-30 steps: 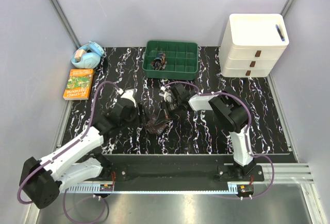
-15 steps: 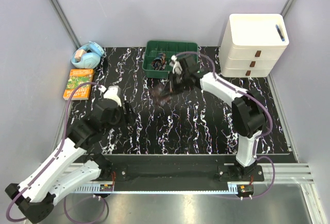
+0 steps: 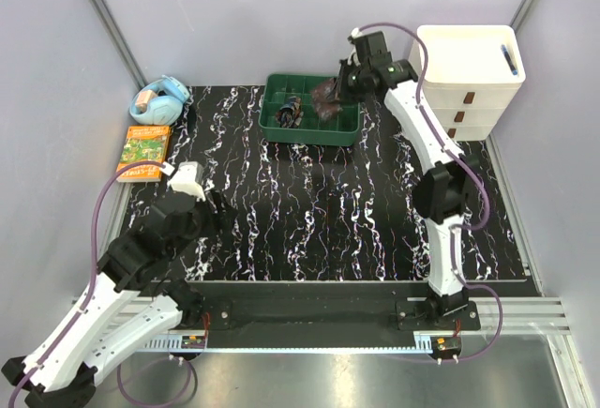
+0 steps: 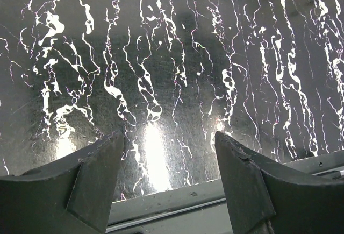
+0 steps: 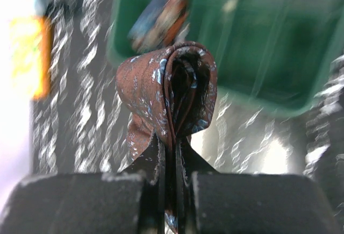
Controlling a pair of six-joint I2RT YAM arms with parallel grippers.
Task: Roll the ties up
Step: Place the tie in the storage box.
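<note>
**Surface and room.** The bench (image 3: 375,239) carries a black mat with white marble veining. It is glossy enough to throw back lamp glare just ahead of the left pincer (image 4: 167,142). Plain pale grey walls (image 3: 281,14) close in the space, with slanted metal posts (image 3: 105,19) at the rear corners.

**Count.**
- Two white-and-black arms, each trailing a thin purple cable (image 3: 98,230).
- One green plastic compartment tray (image 3: 314,134).
- One white plastic cabinet of three drawers (image 3: 464,80), with one blue pen (image 3: 509,58) on top.
- One orange-and-green book (image 3: 142,153).
- One pale blue rounded object (image 3: 157,100).
- One dark brown necktie with a fine pale blue pattern (image 5: 167,89).
- One small dark bundle (image 3: 291,111) in the tray, too blurred to identify.

**Positions.**
- The right pincer (image 5: 169,177) is clamped narrow on the lower edge of the dark brown necktie.
- The necktie juts beyond the fingertips, raised over the right rear part of the tray. Which compartment lies under it cannot be told.
- The cabinet stands just to the right of the right pincer. The dark bundle lies below and to its left.
- The left pincer stands wide, with nothing between its jaws, well above the mat. The book and the blue object lie beyond it to the left, and the necktie is well apart from it.

**Materials and shapes.**
- The necktie is soft cloth, wound into a loose, layered roll.
- The pincer fingers are dark, matte and blocky.
- The tray is a grid of square cells.
</note>
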